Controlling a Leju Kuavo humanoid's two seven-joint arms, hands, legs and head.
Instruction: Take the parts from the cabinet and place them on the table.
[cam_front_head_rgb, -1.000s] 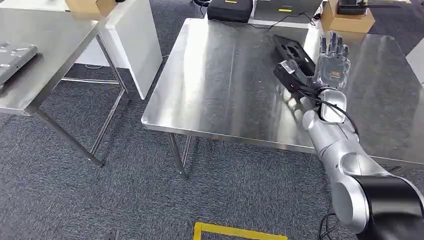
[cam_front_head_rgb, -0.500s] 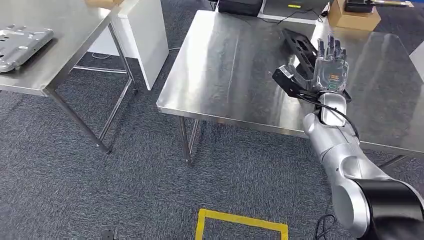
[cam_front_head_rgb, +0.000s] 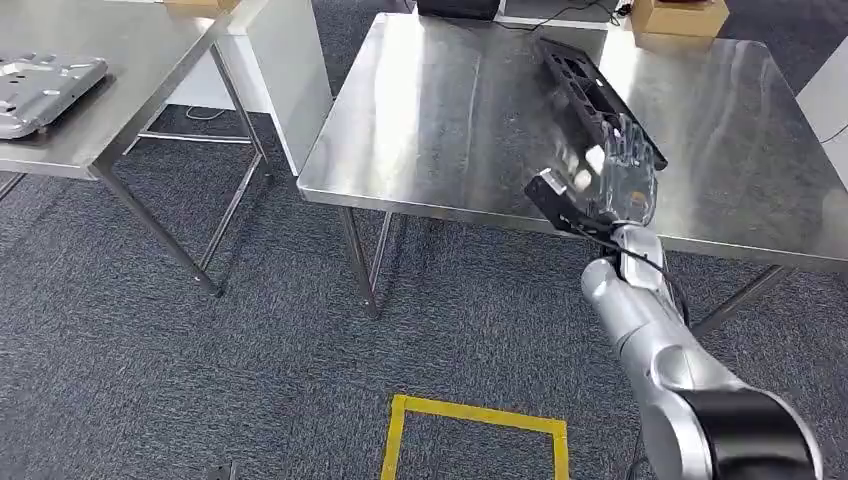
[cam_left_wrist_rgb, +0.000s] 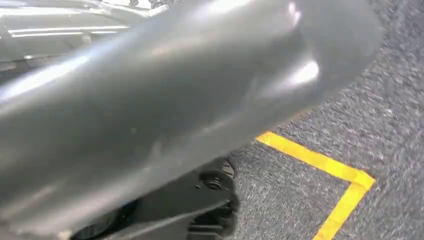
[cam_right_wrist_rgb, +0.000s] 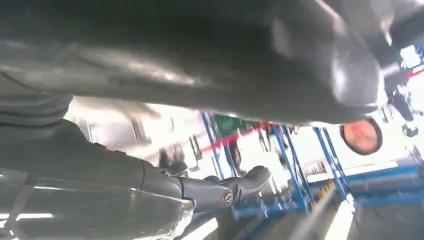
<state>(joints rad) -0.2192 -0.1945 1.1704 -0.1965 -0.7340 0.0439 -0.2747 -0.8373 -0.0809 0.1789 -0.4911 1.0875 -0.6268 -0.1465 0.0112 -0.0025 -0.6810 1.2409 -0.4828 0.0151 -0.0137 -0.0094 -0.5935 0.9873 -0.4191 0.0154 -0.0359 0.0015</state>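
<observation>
A long black moulded part (cam_front_head_rgb: 590, 95) lies on the steel table (cam_front_head_rgb: 450, 120), towards its far right. My right hand (cam_front_head_rgb: 622, 180) is raised over the table's front edge, just short of the part's near end, with its fingers straight and apart and nothing in it. The right wrist view shows the dark fingers (cam_right_wrist_rgb: 225, 192) stretched out and bare. A broad, blurred grey shape (cam_left_wrist_rgb: 165, 100) crosses the left wrist view above the carpet; I cannot make out how the left hand's fingers stand.
A second steel table (cam_front_head_rgb: 110, 110) at the left bears a grey metal plate (cam_front_head_rgb: 45, 85). A white cabinet side (cam_front_head_rgb: 290, 70) stands between the tables. A cardboard box (cam_front_head_rgb: 680, 15) sits at the far edge. Yellow tape (cam_front_head_rgb: 470, 440) marks the carpet.
The whole view has shifted, so the camera has moved. My right hand has drawn back from beside the black part to the table's front edge; the part stays on the table.
</observation>
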